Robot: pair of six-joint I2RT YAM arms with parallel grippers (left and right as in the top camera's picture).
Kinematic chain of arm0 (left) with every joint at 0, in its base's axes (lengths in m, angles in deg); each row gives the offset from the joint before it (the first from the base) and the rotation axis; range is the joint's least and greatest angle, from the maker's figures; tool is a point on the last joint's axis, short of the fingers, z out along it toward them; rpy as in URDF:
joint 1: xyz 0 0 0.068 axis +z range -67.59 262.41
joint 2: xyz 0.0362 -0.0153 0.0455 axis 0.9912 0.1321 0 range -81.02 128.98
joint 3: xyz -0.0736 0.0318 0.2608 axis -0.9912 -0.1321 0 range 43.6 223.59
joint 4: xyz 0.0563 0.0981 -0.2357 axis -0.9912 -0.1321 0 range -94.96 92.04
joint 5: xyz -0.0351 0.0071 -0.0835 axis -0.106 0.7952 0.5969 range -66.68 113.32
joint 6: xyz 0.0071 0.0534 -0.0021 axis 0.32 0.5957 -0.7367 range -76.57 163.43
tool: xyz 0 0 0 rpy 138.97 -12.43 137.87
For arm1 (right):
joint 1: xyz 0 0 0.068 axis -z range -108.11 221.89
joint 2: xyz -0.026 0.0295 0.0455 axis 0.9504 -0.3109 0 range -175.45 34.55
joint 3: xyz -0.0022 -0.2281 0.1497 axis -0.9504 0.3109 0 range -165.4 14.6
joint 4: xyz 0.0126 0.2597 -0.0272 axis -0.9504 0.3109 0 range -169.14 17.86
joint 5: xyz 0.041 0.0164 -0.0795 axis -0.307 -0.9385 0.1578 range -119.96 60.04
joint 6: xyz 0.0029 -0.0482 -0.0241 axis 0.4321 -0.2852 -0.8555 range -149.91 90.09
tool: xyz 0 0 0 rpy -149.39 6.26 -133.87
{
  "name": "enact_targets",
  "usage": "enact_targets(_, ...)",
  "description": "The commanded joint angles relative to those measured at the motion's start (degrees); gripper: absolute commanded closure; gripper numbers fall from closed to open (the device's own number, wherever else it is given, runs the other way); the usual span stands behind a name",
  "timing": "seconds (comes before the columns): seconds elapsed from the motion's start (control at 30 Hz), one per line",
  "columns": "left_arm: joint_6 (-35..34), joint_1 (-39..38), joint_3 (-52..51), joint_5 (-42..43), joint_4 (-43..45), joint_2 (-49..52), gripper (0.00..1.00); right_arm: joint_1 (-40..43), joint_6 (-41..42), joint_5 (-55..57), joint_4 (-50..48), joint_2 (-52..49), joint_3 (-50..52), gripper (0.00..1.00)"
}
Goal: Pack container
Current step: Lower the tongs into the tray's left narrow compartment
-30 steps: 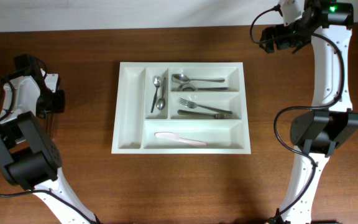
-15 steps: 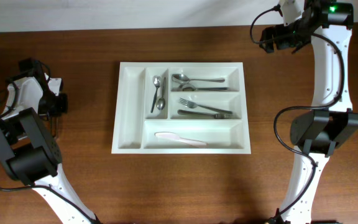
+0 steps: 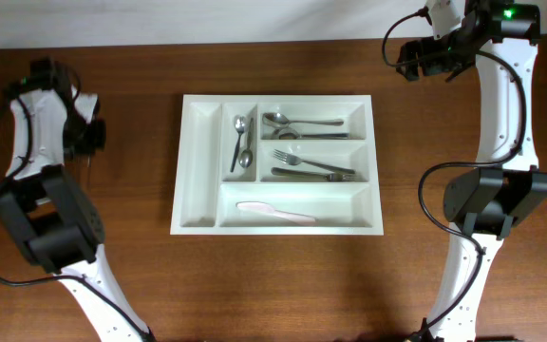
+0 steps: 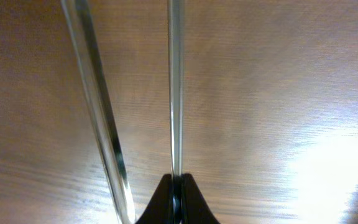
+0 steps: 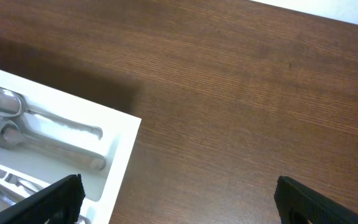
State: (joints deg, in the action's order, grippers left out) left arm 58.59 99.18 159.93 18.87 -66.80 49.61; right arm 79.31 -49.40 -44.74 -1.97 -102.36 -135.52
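Note:
The white container (image 3: pixel 198 171) lies mid-table; its corner also shows in the right wrist view (image 5: pixel 124 155). It holds two small spoons (image 3: pixel 242 142), a spoon (image 3: pixel 302 122), forks (image 3: pixel 313 168) and a white knife (image 3: pixel 275 212). My left gripper (image 3: pixel 87 142) is at the far left of the table. In the left wrist view it (image 4: pixel 176 186) is shut on a thin metal utensil handle (image 4: pixel 176 93). A second shiny utensil (image 4: pixel 98 112) runs beside it; whether it is held I cannot tell. My right gripper (image 5: pixel 185 202) is open and empty above the table, right of the tray (image 3: pixel 412 59).
The wooden table (image 3: pixel 494 272) runs to a pale far edge behind both arms. The right arm's base (image 3: pixel 390 341) stands right of the tray. The left arm's base (image 3: pixel 41 223) stands left of it.
My left arm has swung toward the table's far edge, and its gripper has moved that way with the utensil. The right arm and the tray's contents have not moved.

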Motion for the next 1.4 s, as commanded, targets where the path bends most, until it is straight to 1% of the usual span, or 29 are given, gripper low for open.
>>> enact_targets(0.0, -7.6, -4.0, 9.2, 3.7, -4.1, -0.2, 0.98, 0.1, 0.5, 0.3, 0.0, 1.6, -0.8, 0.01)
enact_targets(0.07, -10.1, -6.0, 13.0, 6.8, -6.4, -0.2, 0.98, 0.1, 0.5, 0.3, 0.0, 1.6, -0.8, 0.01)
enact_targets(0.2, -10.9, -10.6, 17.7, 10.8, -9.6, -0.2, 0.98, 0.1, 0.5, 0.3, 0.0, 1.6, -0.8, 0.01)
enact_targets(0.37, -11.3, -16.4, 17.9, 10.9, -11.6, -0.1, 0.98, 0.1, 0.5, 0.3, 0.0, 1.6, -0.8, 0.01)
enact_targets(0.53, -11.6, -21.8, 17.8, 10.7, -11.1, -0.1, 0.98, 0.1, 0.5, 0.3, 0.0, 1.6, -0.8, 0.01)
enact_targets(0.7, -13.1, -25.4, 17.8, 10.5, -10.6, -0.1, 0.98, 0.1, 0.5, 0.3, 0.0, 1.6, -0.8, 0.01)
enact_targets(0.77, -13.4, -26.2, 17.8, 10.4, -10.3, -0.1, 0.98, 0.1, 0.5, 0.3, 0.0, 1.6, -0.8, 0.01)
enact_targets(0.87, -17.1, -26.4, 17.5, 10.0, -10.4, 0.0, 0.98, 0.1, 0.5, 0.3, 0.0, 1.6, -0.8, 0.01)
enact_targets(0.97, -18.8, -26.4, 16.2, 10.0, -10.9, 0.0, 0.98, 0.1, 0.5, 0.3, 0.0, 1.6, -0.8, 0.01)
enact_targets(1.1, -18.8, -26.4, 12.3, 10.0, -11.1, 0.0, 0.98, 0.1, 0.5, 0.3, 0.0, 1.6, -0.8, 0.01)
enact_targets(1.37, -18.8, -26.4, 4.0, 10.1, -8.7, 0.0, 0.98, 0.1, 0.5, 0.3, 0.0, 1.6, -0.8, 0.01)
